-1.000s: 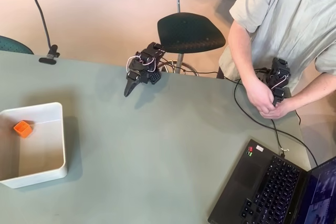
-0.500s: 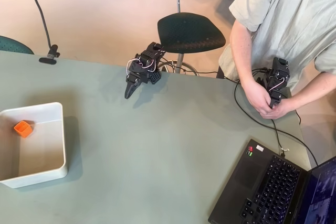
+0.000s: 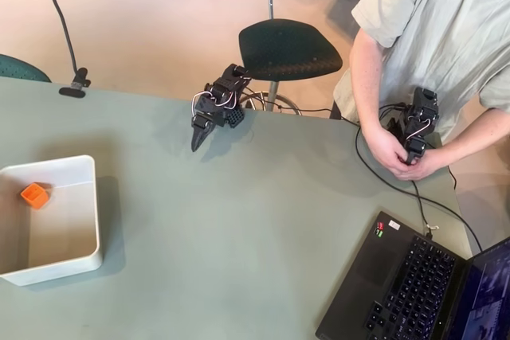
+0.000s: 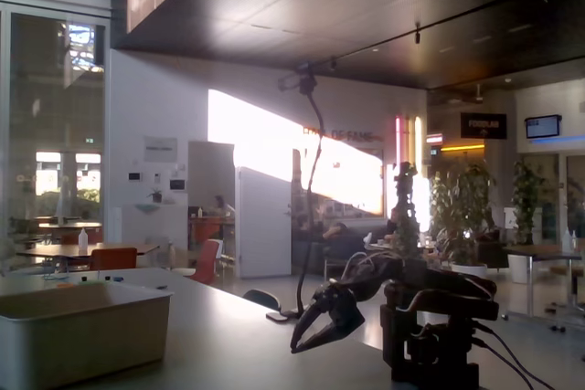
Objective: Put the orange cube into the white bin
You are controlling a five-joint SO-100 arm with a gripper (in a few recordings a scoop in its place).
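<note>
1. Far left in the overhead view sits the bin (image 3: 94,220), near the table's (image 3: 255,228) left edge. Its left side is cut off by the picture.
2. The cube (image 3: 34,195) lies inside the bin, at the upper left of its floor, close to the far wall. I think the job looks done, because the cube is already where it should be.
3. Going right, my gripper (image 3: 198,142) hangs over the table near its far edge, tip pointing down. It is well apart from the bin.
4. From the fingers, the cube lies at about 8 o'clock in the overhead view. The bin's right wall stands between them.
5. The fingers look pressed together into one dark point, and I see nothing between them. In the fixed view the gripper (image 4: 306,337) is a dark shape against bright light, so I cannot check the gap well there.
6. In the fixed view the bin (image 4: 82,331) is at the left, but its wall hides the cube.
7. I cannot tell which face of the cube is up; it is too small.
8. At the right, a laptop (image 3: 414,284) lies at the table's corner, cut off by the picture edge.
9. My guess is that the arm only needs to rest now.
</note>
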